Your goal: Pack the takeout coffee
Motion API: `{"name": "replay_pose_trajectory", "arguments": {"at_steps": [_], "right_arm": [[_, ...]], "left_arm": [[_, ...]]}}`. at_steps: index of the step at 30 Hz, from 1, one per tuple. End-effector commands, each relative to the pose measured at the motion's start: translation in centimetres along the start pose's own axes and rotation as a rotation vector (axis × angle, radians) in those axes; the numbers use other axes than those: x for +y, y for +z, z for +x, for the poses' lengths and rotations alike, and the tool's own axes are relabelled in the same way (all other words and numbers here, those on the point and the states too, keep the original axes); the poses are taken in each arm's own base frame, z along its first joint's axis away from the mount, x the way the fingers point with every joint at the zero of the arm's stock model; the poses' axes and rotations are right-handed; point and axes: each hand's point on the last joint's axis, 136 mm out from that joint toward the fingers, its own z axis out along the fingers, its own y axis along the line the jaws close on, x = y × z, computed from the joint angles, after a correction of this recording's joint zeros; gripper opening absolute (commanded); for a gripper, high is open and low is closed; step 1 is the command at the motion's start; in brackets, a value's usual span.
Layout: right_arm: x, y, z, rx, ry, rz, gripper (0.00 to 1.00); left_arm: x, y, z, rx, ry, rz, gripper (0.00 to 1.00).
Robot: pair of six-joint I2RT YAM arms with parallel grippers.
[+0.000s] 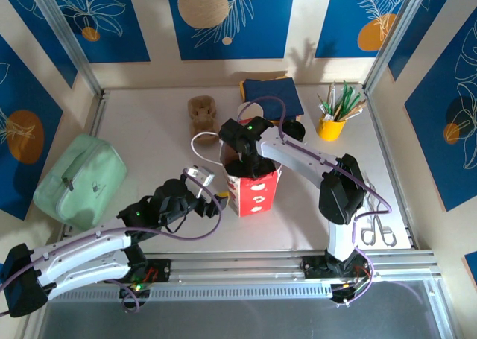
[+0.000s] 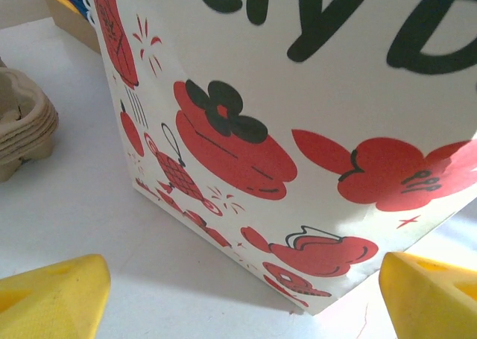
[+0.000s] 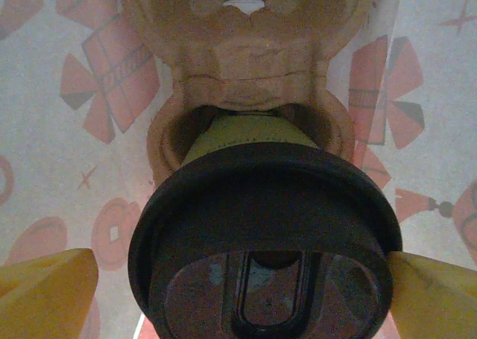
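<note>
We see the right gripper (image 1: 248,159) lowered into the open top of the red-and-white paper bag (image 1: 257,194), which stands upright near the middle of the table (image 1: 149,130). In the right wrist view the takeout coffee (image 3: 261,205) sits inside the bag. Its lime-green side is seated in a pocket of a brown cup carrier (image 3: 246,63), and its black lid faces the camera. The 2 yellow fingers (image 3: 45,294) stand on either side of the lid. The one at the picture's left is clear of it, with a gap showing. The other lies at the rim, and we cannot tell whether it touches. The jaws are spread, so we read the cup as released rather than clamped.

The left gripper (image 1: 211,203) is raised, just beside the bag's left side. In its wrist view the 2 yellow fingertips (image 2: 52,298) are spread wide with nothing between them, and the bag's printed wall is just ahead.

Behind the bag lies a stack of cardboard carriers (image 1: 201,112). A mint-green pouch (image 1: 78,179) rests at the far left. A yellow pot of utensils (image 1: 332,123) stands at the back right, and scissors (image 1: 376,231) lie near the right arm's base.
</note>
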Motion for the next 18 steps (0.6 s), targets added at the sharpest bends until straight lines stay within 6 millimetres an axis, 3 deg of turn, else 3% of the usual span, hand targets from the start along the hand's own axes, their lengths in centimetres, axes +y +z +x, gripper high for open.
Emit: {"name": "replay_pose_trajectory", "arguments": {"at_steps": [1,18], "right_arm": [[-0.16,-2.25,0.26,-0.042,0.006,-0.005,0.99],[-0.17,-3.11,0.36,-0.059,0.004,0.009,0.95]], "left_arm": [[0.23,-0.33,0.5,0.003,0.002,-0.011,0.93],[0.27,-0.55,0.32,-0.005,0.001,-0.013,0.93]]}}
